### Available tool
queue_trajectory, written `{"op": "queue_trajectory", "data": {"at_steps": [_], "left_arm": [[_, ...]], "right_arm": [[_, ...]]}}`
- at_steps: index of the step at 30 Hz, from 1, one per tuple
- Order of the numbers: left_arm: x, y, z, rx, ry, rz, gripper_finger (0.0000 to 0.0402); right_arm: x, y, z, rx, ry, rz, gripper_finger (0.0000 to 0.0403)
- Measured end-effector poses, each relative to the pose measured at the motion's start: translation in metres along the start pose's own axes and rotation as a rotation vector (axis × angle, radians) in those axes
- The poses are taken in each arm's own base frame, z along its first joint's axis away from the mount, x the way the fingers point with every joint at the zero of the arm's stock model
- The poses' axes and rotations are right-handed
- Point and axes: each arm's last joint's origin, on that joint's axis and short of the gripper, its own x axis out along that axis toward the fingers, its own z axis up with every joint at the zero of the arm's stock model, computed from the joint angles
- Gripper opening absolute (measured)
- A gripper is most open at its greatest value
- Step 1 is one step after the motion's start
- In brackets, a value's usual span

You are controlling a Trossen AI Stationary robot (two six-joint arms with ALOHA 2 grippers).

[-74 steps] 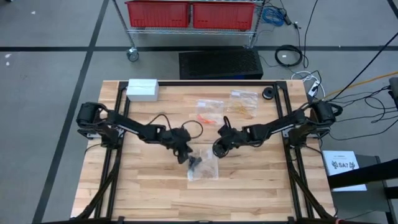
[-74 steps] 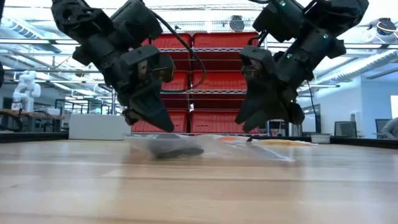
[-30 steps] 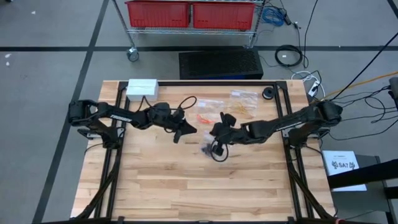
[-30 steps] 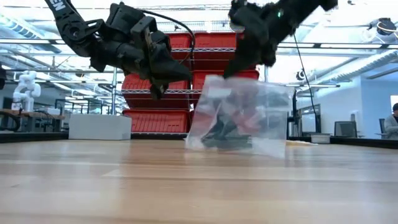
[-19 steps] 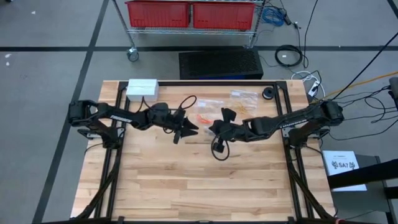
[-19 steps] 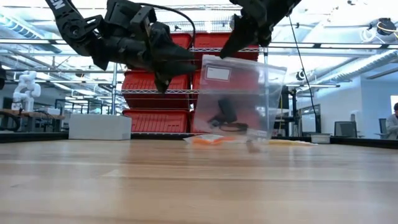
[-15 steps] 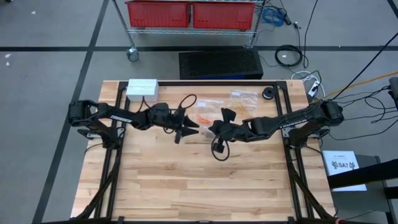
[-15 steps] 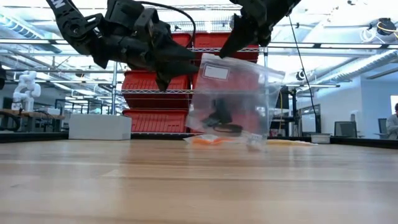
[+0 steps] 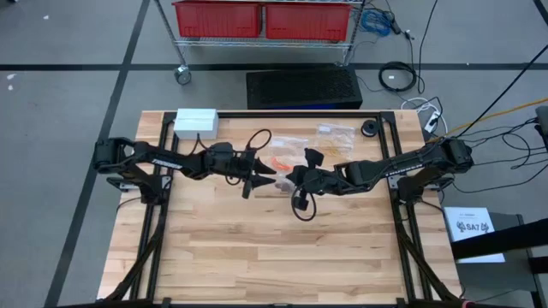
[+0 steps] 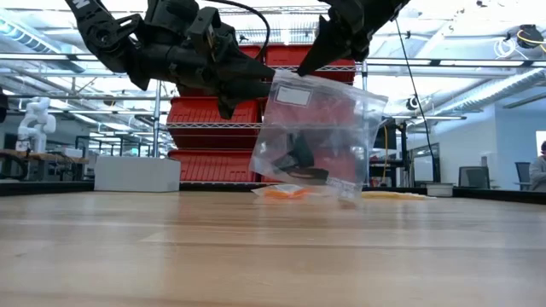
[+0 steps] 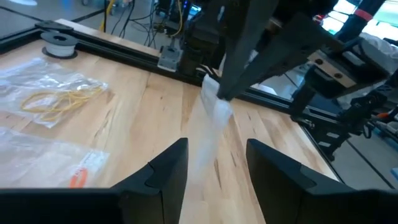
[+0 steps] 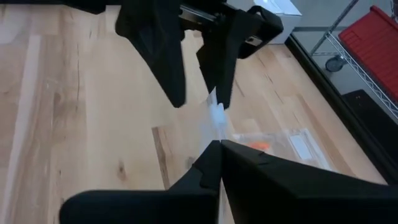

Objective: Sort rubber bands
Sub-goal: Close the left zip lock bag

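Clear plastic bag [image 10: 317,136] of black rubber bands [image 10: 299,158] hangs pinched in the closed right gripper [image 10: 317,53], part-open left gripper [image 10: 256,85] beside it; orange bands [image 9: 276,161] and yellow bands [image 11: 59,98] lie bagged, so sorting appears nearly finished.

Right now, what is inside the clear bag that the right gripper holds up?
Inside the clear bag, black rubber bands sit bunched near the bottom. How many is hidden, since they overlap. The right gripper pinches its top.

Pale wooden table [image 10: 256,247], smooth, faintly glossy; clear glossy plastic bag [image 10: 320,128]; matt black fingers [image 11: 168,171].
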Motion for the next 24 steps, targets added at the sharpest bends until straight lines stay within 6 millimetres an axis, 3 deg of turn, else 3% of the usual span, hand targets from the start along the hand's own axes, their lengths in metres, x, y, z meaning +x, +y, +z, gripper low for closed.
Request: {"op": "queue_trajectory", "data": {"at_steps": [7, 12, 18, 24], "left_arm": [[0.0019, -0.0007, 0.0050, 0.004, -0.010, -0.002, 0.0155], [0.0020, -0.0001, 0.0030, 0.018, 0.009, 0.004, 0.0107], [0.0021, -0.0005, 0.0036, 0.056, 0.003, 0.001, 0.0019], [0.0021, -0.0006, 0.0038, 0.079, 0.001, 0.001, 0.0004]], "right_arm": [[-0.0001, 0.0009, 0.0016, -0.001, -0.012, 0.027, 0.0000], [-0.0001, 0.0010, 0.0019, -0.005, -0.015, 0.028, 0.0000], [-0.0003, 0.0014, 0.0023, -0.007, -0.017, 0.042, 0.0000], [-0.0070, -0.0008, 0.0062, 0.064, -0.024, 0.133, 0.0009]]}}
